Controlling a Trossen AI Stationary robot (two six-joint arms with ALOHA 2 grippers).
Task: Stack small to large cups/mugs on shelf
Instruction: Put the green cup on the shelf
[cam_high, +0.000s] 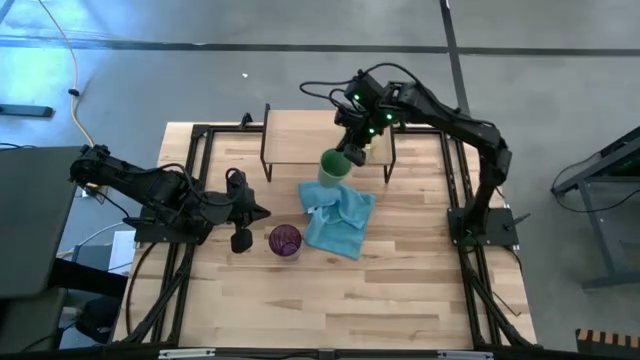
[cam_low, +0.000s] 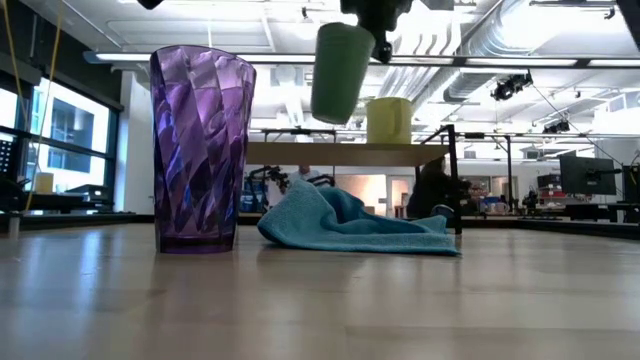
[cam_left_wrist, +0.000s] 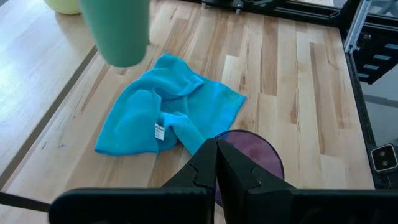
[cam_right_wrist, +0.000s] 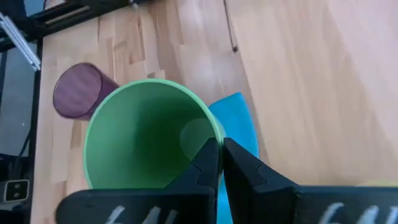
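Note:
My right gripper (cam_right_wrist: 221, 149) is shut on the green cup (cam_high: 332, 167), which hangs in the air by the shelf's near edge (cam_low: 340, 72). The shelf (cam_high: 300, 135) has a light wood top and black legs. The yellow-green mug (cam_low: 390, 120) stands on it, close behind the cup. The purple tumbler (cam_high: 285, 241) stands upright on the table, left of the light blue cloth (cam_high: 338, 218). My left gripper (cam_high: 262, 212) is shut and empty, just left of the tumbler (cam_left_wrist: 249, 152). My right gripper pinches the green cup's rim (cam_right_wrist: 214, 132) at one side, one finger inside the cup and one outside. The fingers come from above, slanting down. The cup hangs below them, lifted clear, mouth up and tilted, with its base over the cloth's far edge.
The blue cloth lies crumpled on the table in front of the shelf (cam_low: 350, 222). The shelf top's left part is bare wood. Black frame rails run along the table's left and right sides (cam_high: 195, 180).

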